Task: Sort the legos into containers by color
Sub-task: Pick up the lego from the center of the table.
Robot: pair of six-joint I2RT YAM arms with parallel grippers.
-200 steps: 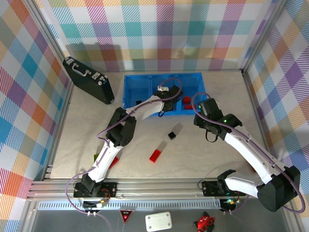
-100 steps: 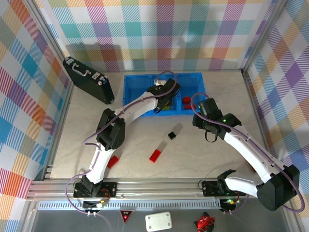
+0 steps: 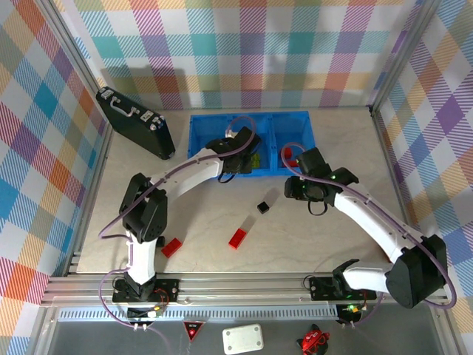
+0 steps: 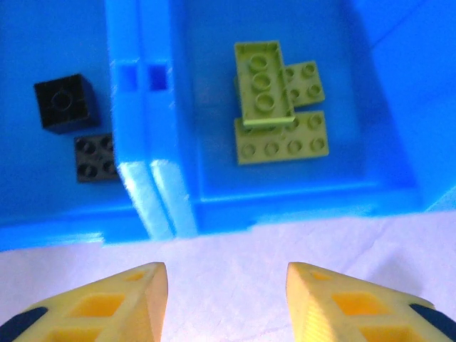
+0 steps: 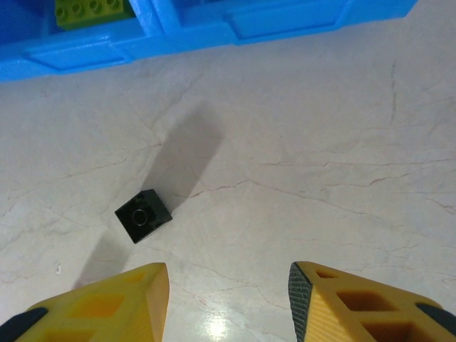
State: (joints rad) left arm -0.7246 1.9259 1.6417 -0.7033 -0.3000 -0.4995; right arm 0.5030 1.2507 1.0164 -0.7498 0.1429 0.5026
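Observation:
The blue tray (image 3: 201, 145) holds the containers side by side. In the left wrist view, lime green legos (image 4: 276, 107) lie in the middle compartment and two black legos (image 4: 65, 102) in the left one. Red legos (image 3: 290, 156) show in the right compartment. My left gripper (image 4: 226, 285) hangs open and empty over the table just in front of the tray (image 4: 153, 206). One black lego (image 5: 143, 215) sits loose on the table (image 3: 261, 206). My right gripper (image 5: 228, 292) is open beside it, a little to its right, with nothing between the fingers. A red lego (image 3: 171, 248) lies near the left arm.
A black case with silver latches (image 3: 135, 122) lies at the back left. A red lego (image 3: 238, 237) rests on the table in front of the black lego. Checked walls close the table on three sides.
My left arm swung left and its gripper drew back from over the middle compartment to the tray's front edge. My right gripper moved slightly left toward the loose black lego.

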